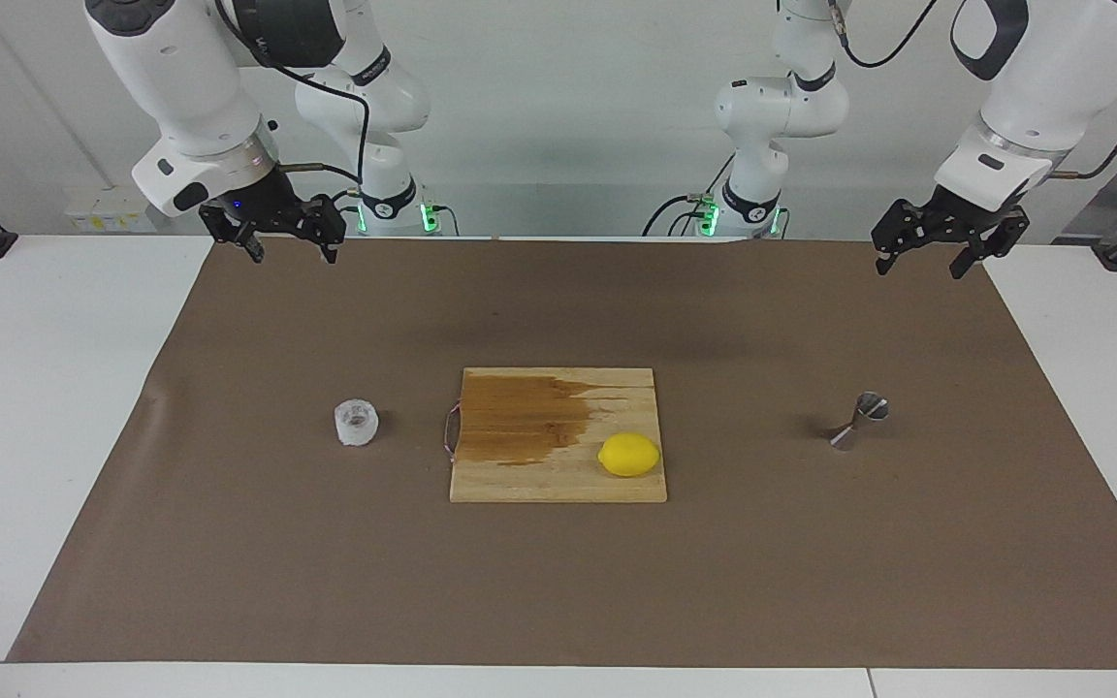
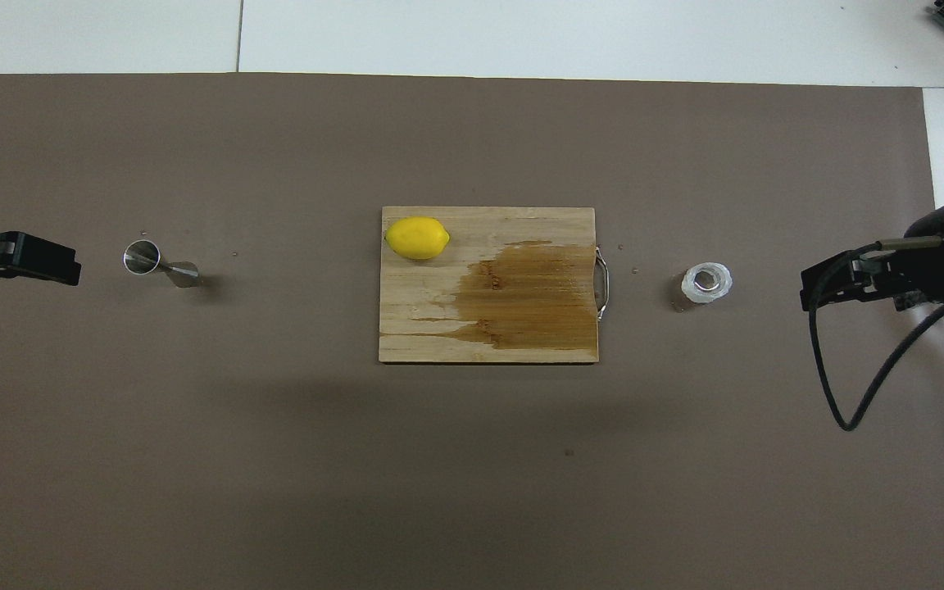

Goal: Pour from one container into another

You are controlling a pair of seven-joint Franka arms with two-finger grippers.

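Note:
The squat clear glass cup (image 1: 356, 423) stands upright on the brown mat toward the right arm's end, beside the cutting board; it also shows in the overhead view (image 2: 706, 282). The steel jigger (image 1: 860, 422) stands on the mat toward the left arm's end, also in the overhead view (image 2: 152, 262). My right gripper (image 1: 292, 254) hangs open and empty in the air over the mat's edge by the robots, apart from the cup. My left gripper (image 1: 920, 267) hangs open and empty over the same edge, apart from the jigger. Their tips show in the overhead view, left (image 2: 62, 264) and right (image 2: 816, 287).
A wooden cutting board (image 1: 520, 475) lies in the middle of the mat between cup and jigger, with a dark wet stain and a metal handle on the cup's side. A yellow lemon (image 1: 629, 455) lies on it. The brown mat (image 1: 558, 601) covers the white table.

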